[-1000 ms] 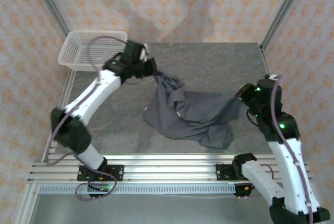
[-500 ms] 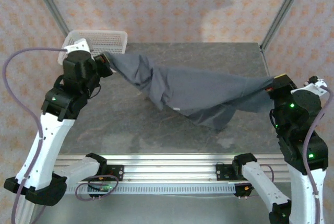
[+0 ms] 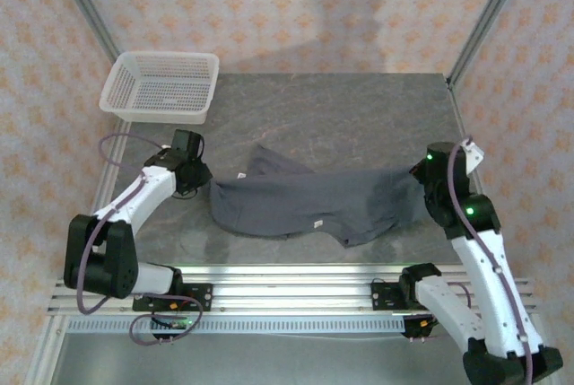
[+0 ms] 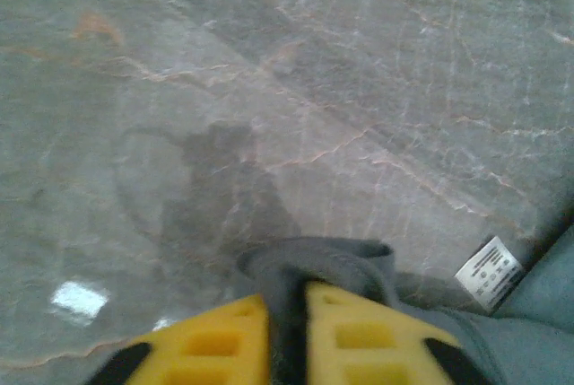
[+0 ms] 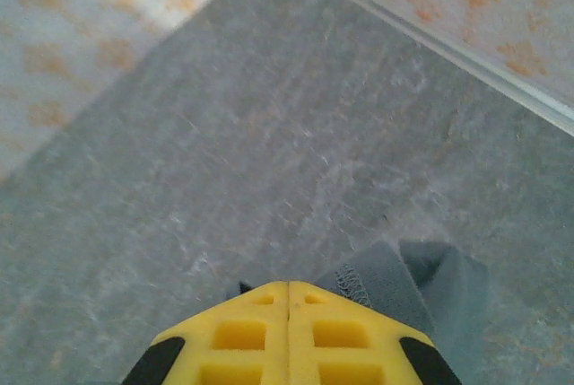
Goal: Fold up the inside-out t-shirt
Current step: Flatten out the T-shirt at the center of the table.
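Left jaws [image 4: 287, 302]: 2 yellow fingers stand a narrow slit apart. A dark fold of the t-shirt [image 3: 305, 205] fills the slit and bunches into a small hump just past the tips. Pinched or lying loose: cannot tell.

Right jaws [image 5: 288, 288]: fingers pressed flat together, no gap, clamped on an edge of the cloth. A stitched hem [image 5: 360, 283] curls out at the right of the tips.

Cloth: plain dark slate-grey, thin and soft, no print. 2 small white labels [image 3: 316, 224] sit on its outer face; 1 lies close beside the left jaws in the left wrist view. From above it is a long, low, wrinkled band with a flap turned up toward its far left and a tail reaching the near side, right of centre.

Hard to read: sleeves and neck opening cannot be picked out among the folds. Both wrist views cut the fingers off at the bottom edge. From above, the arm's own wrist covers the right jaws' tips.

Position: white basket [image 3: 161, 84] at the far left corner of the tabletop [image 3: 359, 116]. The t-shirt is held partly off the tabletop, nearer than the basket and to its right, apart from it. Its left end meets the left jaws, nearer than the basket. Its right end runs up to the right jaws, well to the basket's right. The cloth spans the gap between the 2.
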`<state>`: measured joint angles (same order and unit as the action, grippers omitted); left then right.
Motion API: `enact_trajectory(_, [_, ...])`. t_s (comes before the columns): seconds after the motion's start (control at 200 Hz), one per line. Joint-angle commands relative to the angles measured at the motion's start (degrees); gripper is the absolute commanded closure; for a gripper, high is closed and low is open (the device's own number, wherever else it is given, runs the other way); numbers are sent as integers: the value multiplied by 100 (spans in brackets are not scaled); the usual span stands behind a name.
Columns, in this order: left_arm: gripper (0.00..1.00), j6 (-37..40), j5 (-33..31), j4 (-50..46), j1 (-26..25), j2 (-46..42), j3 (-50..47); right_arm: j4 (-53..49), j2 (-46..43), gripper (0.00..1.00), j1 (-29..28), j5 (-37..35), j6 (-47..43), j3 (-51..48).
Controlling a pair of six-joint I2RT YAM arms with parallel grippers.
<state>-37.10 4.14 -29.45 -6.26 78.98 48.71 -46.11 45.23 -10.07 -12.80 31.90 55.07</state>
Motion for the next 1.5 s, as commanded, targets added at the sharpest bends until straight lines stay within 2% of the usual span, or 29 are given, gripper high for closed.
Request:
enact_trajectory(0.0, [71, 25, 294, 406, 21, -44, 194, 55, 226, 100, 22, 31, -36, -147])
enact_trajectory(0.07, [64, 11, 119, 291, 24, -152, 112, 143, 309, 100, 22, 14, -26, -219])
enact_trajectory(0.22, [62, -306, -378, -303, 20, -256, -125, 323, 422, 100, 22, 65, -25, -260])
enact_trajectory(0.345, [73, -568, -563, -515, 20, -470, -608, 415, 498, 100, 22, 252, 0, -260])
enact_trajectory(0.455, [79, -834, -344, -498, 15, -828, -1055, 483, 536, 100, 22, 370, 23, -286])
enact_trajectory(0.601, [83, -1049, 366, -225, -152, -1358, -1528, 570, 557, 100, 27, 484, 86, -339])
enact_trajectory(0.671, [82, -1260, 563, -72, -409, -1653, -1737, 583, 574, 100, 22, 536, 112, -338])
enact_trajectory(0.806, [71, -1639, 624, 309, -842, -1887, -2084, 577, 583, 100, 22, 604, 140, -336])
enact_trajectory(0.946, [63, -1640, 691, 764, -863, -1485, -2140, 594, 583, 100, 23, 689, 166, -317])
enact_trajectory(1.061, [63, -1555, 838, 1209, -868, -1051, -2120, 526, 561, 100, 22, 674, 150, -295])
enact_trajectory(1.141, [70, -1561, 1003, 1447, -864, -772, -2088, 448, 524, 100, 27, 647, 141, -271])
enact_trajectory(1.261, [100, -1561, 1168, 1514, -857, -753, -1938, 343, 399, 100, 24, 595, 171, -189])
enact_trajectory(1.381, [100, -1421, 1149, 678, -706, -1624, -1264, 149, 253, 100, 23, 559, 274, 272])
enact_trajectory(1.491, [100, -1164, 1020, -303, -396, -2558, 93, 15, 179, 100, 22, 606, 301, 1214])
